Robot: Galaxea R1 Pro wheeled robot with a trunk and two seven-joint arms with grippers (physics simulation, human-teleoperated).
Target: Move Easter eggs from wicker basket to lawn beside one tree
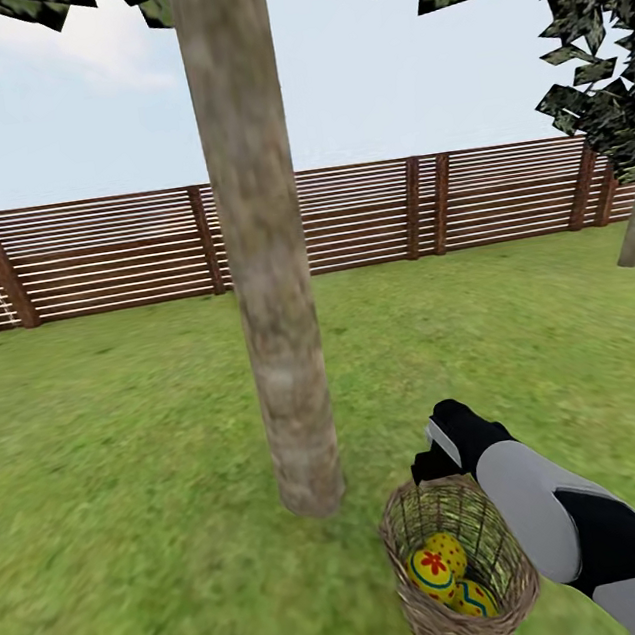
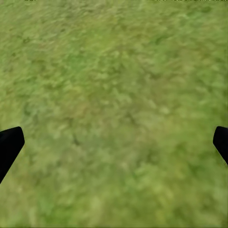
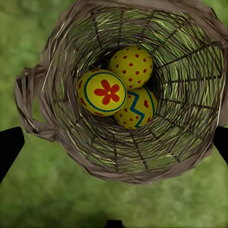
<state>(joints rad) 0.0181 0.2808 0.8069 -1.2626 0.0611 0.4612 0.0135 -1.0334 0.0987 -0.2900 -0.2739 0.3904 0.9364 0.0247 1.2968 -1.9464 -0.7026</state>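
Basket (image 1: pixel 460 568) sits on the lawn (image 1: pixel 126 465), just right of and nearer than the tree (image 1: pixel 272 294). All three eggs (image 3: pixel 118 88) lie bunched inside at the bottom, touching. Right gripper (image 1: pixel 455 445) hovers over the basket's far rim, jaws wide and empty, fingertips (image 3: pixel 9 147) flanking the basket. Left gripper (image 2: pixel 114 145) faces bare grass, jaws apparently wide. Fence (image 1: pixel 364 215) far behind.

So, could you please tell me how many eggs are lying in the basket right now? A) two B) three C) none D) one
B: the right wrist view looks straight down into the basket and shows three yellow eggs clustered at its bottom.
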